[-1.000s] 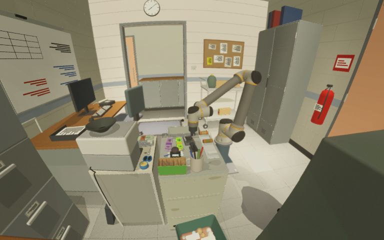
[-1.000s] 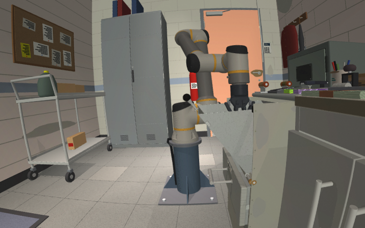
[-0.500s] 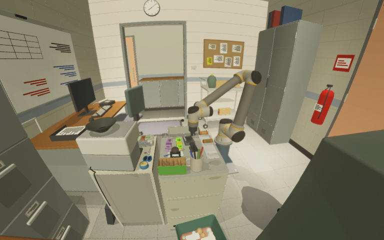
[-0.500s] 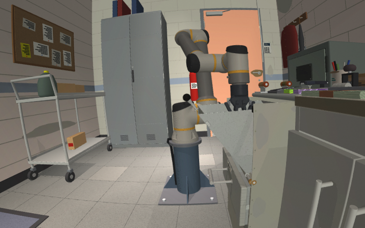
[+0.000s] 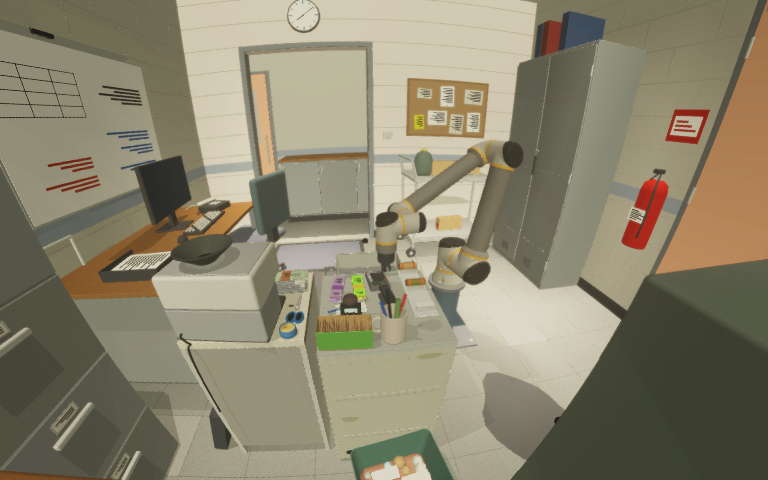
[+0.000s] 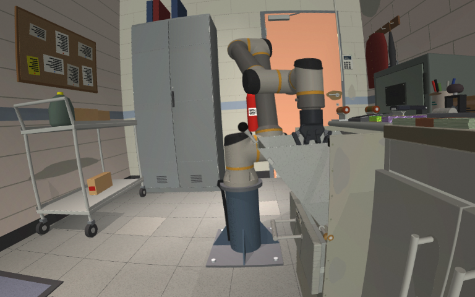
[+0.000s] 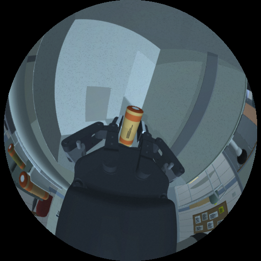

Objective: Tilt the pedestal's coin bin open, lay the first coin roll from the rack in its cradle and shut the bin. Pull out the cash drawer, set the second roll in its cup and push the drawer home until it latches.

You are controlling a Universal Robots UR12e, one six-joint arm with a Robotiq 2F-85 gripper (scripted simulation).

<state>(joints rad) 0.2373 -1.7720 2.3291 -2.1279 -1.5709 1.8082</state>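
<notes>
The coin bin's (image 6: 301, 171) inside is hidden from the side cameras; it stands tilted open at the back of the pedestal. My gripper (image 7: 129, 132) reaches down into it, open, with the first coin roll (image 7: 130, 126) standing free between its fingers, an orange-capped tan cylinder. Two more rolls (image 5: 415, 281) (image 5: 407, 265) lie on the rack on the pedestal's top, to the right of the gripper (image 5: 385, 265). The cash drawer's handle (image 6: 285, 229) shows below the bin, with the drawer pushed in.
A pen cup (image 5: 393, 327) and a green box (image 5: 344, 333) stand at the near end of the pedestal's top. The arm's base (image 6: 241, 196) stands beside the open bin. A printer cabinet (image 5: 226, 294) adjoins on the left.
</notes>
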